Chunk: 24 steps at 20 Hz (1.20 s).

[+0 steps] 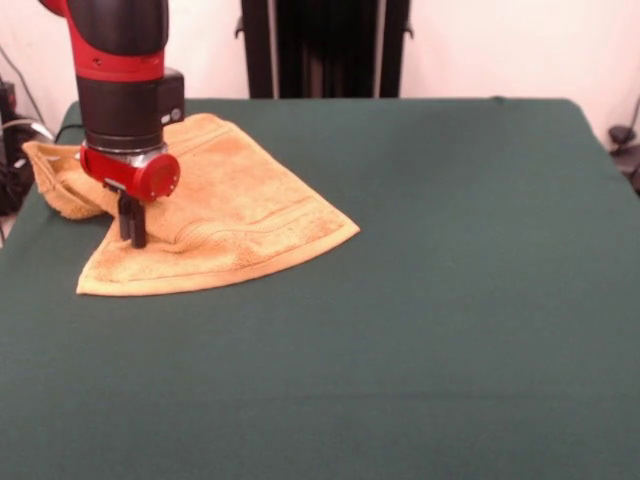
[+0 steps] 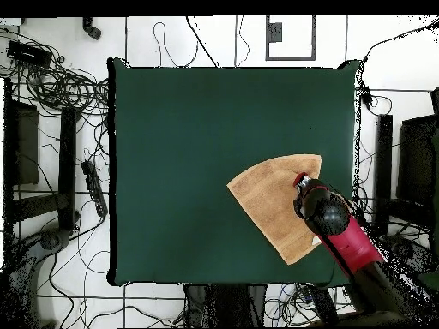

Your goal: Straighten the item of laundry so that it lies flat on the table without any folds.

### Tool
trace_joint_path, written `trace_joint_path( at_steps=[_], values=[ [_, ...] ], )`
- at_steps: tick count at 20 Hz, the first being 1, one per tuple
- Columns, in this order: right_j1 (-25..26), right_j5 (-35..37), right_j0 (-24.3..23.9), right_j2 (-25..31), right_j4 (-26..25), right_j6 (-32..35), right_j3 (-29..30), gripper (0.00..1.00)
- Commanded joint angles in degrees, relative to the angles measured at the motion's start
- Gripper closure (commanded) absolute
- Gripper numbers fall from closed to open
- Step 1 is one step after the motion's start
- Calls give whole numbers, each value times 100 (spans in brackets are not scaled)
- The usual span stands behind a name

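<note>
Green cloth covers the big table (image 1: 420, 300), and a white wall stands behind it.

Two black fingers (image 1: 133, 222) point straight down from the gripper (image 1: 133, 238). They sit very close together, with almost no gap, and their tips press on the towel (image 1: 240, 215). I cannot tell if they pinch a bit of the cloth or only touch it. Above the fingers is a round red part, then a fat black part, then the red arm (image 1: 115, 40) going up out of the front view.

The towel is orange-tan and fuzzy. It is not flat. It looks like a slice of pie or a fan, with one pointy corner sticking out toward the middle of the table. A woven band runs along the edge near that corner, and the long front edge looks thick, like two layers on top of each other. Behind the arm the towel is bunched up in a lumpy roll close to the table's edge.

From above, the towel (image 2: 273, 202) shows as a smooth wedge with one curved side and two straight sides. It lies near one side of the table (image 2: 189, 154), close to the corner by the robot. The gripper (image 2: 302, 183) and arm (image 2: 343, 236) cover the towel's edge there. The rest of the green table is bare. Many black wires (image 2: 60, 86) lie on the white floor around the table.
</note>
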Motion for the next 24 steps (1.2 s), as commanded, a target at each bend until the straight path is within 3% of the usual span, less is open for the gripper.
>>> trace_joint_path(
  at_steps=[1,8,24],
  values=[
    [1645,-700,301,810,281,1603,-811,100],
    [1364,-505,464,758,123,1276,-883,100],
    [1471,-114,55,1500,-741,758,-1196,100]
  ],
)
